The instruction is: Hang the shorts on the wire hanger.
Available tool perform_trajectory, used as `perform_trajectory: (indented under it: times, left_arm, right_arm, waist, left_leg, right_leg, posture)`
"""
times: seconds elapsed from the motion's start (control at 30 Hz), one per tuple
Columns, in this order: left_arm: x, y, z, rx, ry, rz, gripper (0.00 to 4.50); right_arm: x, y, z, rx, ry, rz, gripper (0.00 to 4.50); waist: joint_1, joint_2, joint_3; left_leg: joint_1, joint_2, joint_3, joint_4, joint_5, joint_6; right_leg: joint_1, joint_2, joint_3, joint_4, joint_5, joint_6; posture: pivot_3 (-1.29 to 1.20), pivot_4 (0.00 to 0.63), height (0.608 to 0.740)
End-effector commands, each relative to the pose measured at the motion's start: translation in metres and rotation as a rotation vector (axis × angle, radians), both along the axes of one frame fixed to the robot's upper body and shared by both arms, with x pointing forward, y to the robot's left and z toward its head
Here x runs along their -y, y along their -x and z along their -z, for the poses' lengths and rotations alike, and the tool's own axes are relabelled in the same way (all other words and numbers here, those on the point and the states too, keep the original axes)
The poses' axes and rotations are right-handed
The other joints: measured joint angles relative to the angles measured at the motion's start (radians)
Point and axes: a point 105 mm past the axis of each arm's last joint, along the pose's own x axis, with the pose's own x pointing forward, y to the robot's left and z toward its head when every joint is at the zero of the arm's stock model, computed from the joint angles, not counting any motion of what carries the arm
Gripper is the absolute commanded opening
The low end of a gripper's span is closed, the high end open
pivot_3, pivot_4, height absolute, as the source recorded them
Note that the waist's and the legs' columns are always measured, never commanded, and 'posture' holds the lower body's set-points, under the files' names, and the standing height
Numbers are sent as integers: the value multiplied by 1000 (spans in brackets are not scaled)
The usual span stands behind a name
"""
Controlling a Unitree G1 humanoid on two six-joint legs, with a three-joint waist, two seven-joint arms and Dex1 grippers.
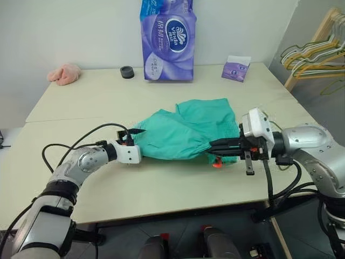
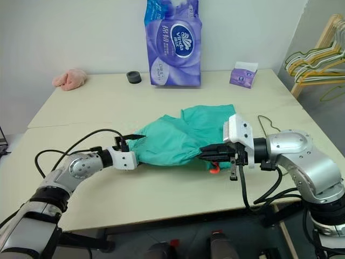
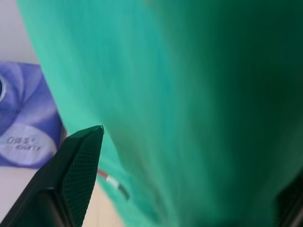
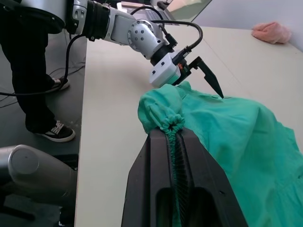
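The teal-green shorts [image 1: 188, 132] lie spread on the middle of the table [image 1: 161, 183]. My right gripper [image 1: 213, 145] is shut on the gathered waistband, bunched between its fingers [image 4: 156, 156]. An orange cord [image 1: 216, 163] hangs just below it. My left gripper [image 1: 139, 135] is open at the shorts' left edge. One finger [image 4: 210, 80] lies over the fabric, which runs between the fingers [image 3: 80, 161] in the left wrist view. A thin wire, probably the wire hanger [image 2: 264, 123], lies on the table behind my right wrist and is mostly hidden.
At the table's back stand a tall purple tissue pack [image 1: 168, 40], a small purple tissue box [image 1: 236, 70], a black round object [image 1: 127, 72] and a pink fluffy cloth [image 1: 64, 73]. A bunch of hangers [image 1: 315, 54] hangs at far right. A person's legs [image 4: 28, 94] stand beside the table.
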Motion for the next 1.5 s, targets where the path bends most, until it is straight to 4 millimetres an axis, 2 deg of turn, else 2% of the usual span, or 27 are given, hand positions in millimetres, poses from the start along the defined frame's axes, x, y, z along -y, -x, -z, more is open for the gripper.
perform_trajectory:
  times: [0.03,0.2,0.33,0.37,0.43,0.5,0.57,0.63,0.7,0.77,0.83,0.9,0.97,1.03,1.1,1.17,1.2,1.27,1.3,1.37,1.43,1.5]
  left_arm:
    - [-12,-6,2,16,-52,-43,3236]
    - [-21,-6,11,-33,-114,-60,1684]
    - [-26,6,22,-167,-127,-37,449]
    - [-26,13,25,-251,-95,-34,120]
    - [-22,33,25,-465,25,-26,53]
    - [-10,63,11,-707,126,34,53]
    - [4,86,-8,-863,177,97,53]
    - [18,93,-31,-945,243,136,53]
    - [31,90,-50,-984,300,167,53]
    - [42,71,-68,-953,379,158,53]
    - [51,34,-89,-836,475,102,53]
    - [51,-16,-117,-643,589,-24,53]
    - [42,-59,-157,-392,670,-178,53]
    - [29,-84,-205,-152,741,-294,53]
    - [18,-87,-258,71,748,-325,53]
    - [13,-73,-312,312,654,-302,53]
    - [13,-63,-335,438,554,-280,53]
    - [20,-43,-366,584,390,-212,53]
    - [25,-34,-374,615,331,-175,53]
    - [34,-22,-373,605,215,-101,53]
    - [43,-17,-346,472,156,-29,53]
    - [43,-14,-296,252,120,10,53]
  right_arm:
    - [0,6,-13,39,-15,-7,0]
    - [3,6,-10,34,8,-3,0]
    - [9,3,-2,43,61,2,0]
    - [14,0,5,49,106,4,0]
    - [29,-6,24,60,219,7,0]
    - [45,-21,38,39,283,25,0]
    - [60,-43,45,33,329,51,0]
    - [71,-69,46,47,373,80,0]
    - [77,-95,41,78,411,110,0]
    - [76,-126,30,153,450,160,0]
    - [65,-159,10,300,495,241,0]
    - [46,-184,-19,482,513,332,0]
    - [19,-200,-55,703,508,409,0]
    - [-9,-205,-100,947,458,480,0]
    - [-33,-195,-155,1187,335,547,0]
    - [-46,-175,-206,1380,179,584,0]
    - [-49,-162,-227,1440,85,589,0]
    - [-48,-141,-252,1519,-54,566,0]
    - [-44,-133,-258,1545,-101,546,0]
    - [-36,-128,-248,1561,-139,485,0]
    - [-30,-132,-211,1528,-113,385,0]
    - [-23,-141,-160,1412,-81,308,0]
  waist:
    - [0,0,0]
    - [-1,0,0]
    - [-5,0,0]
    - [-8,1,0]
    - [-20,2,0]
    - [-31,1,0]
    - [-41,3,2]
    - [-42,6,4]
    - [-35,7,7]
    - [-28,8,7]
    - [-21,8,7]
    - [-20,7,7]
    - [-23,6,6]
    - [-27,4,5]
    - [-39,4,4]
    - [-48,4,4]
    - [-51,4,4]
    - [-53,4,4]
    - [-50,4,4]
    - [-48,4,4]
    - [-45,4,4]
    - [-44,3,4]
  left_leg:
    - [0,0,0,0,0,0]
    - [0,0,0,0,0,0]
    - [0,0,0,0,0,0]
    - [0,0,1,0,0,0]
    - [1,0,2,-1,-1,1]
    - [1,0,3,-1,-2,3]
    - [1,1,5,0,-3,3]
    - [1,0,5,1,-3,3]
    - [1,-1,5,2,-3,3]
    - [2,-1,5,2,-2,3]
    - [2,-1,5,2,-2,3]
    - [2,-1,5,2,-2,3]
    - [-3,0,5,3,1,-3]
    - [-11,-1,5,3,4,-8]
    - [-26,-3,9,3,7,-13]
    - [-39,-3,10,2,10,-19]
    - [-46,-3,10,1,11,-20]
    - [-51,-4,13,0,11,-21]
    - [-51,-4,14,-2,11,-21]
    - [-50,-4,15,-9,11,-21]
    - [-47,-5,17,-8,11,-20]
    - [-34,-5,17,-8,10,-17]
  right_leg:
    - [0,0,0,0,0,0]
    - [0,0,0,0,0,0]
    - [0,0,0,0,0,0]
    - [0,0,0,0,0,0]
    - [0,0,0,0,-1,1]
    - [0,-1,2,0,-2,2]
    - [-1,-1,4,0,-2,2]
    - [0,-1,4,0,-2,2]
    - [0,0,2,0,-2,2]
    - [0,3,2,0,-3,3]
    - [1,8,2,1,-2,3]
    - [1,8,3,2,-1,3]
    - [-5,6,3,4,0,3]
    - [-14,2,4,5,0,3]
    - [-36,-1,7,16,0,3]
    - [-52,-2,11,19,0,3]
    - [-61,-2,13,19,0,3]
    - [-69,-1,18,19,0,3]
    - [-69,-1,18,19,0,3]
    - [-68,-1,19,17,0,3]
    - [-63,-1,20,16,0,3]
    - [-48,-1,21,15,-1,4]
  posture:
    - [-220,120,740]
    - [-217,122,740]
    - [-203,121,740]
    - [-198,121,740]
    - [-178,120,740]
    - [-147,114,740]
    - [-127,109,740]
    - [-112,103,740]
    - [-101,96,740]
    - [-97,89,740]
    - [-98,84,740]
    - [-96,78,740]
    - [-92,75,740]
    - [-90,75,740]
    - [-92,79,740]
    - [-93,82,740]
    - [-92,85,740]
    - [-84,93,740]
    - [-81,94,740]
    - [-77,97,740]
    - [-79,100,740]
    - [-84,105,740]
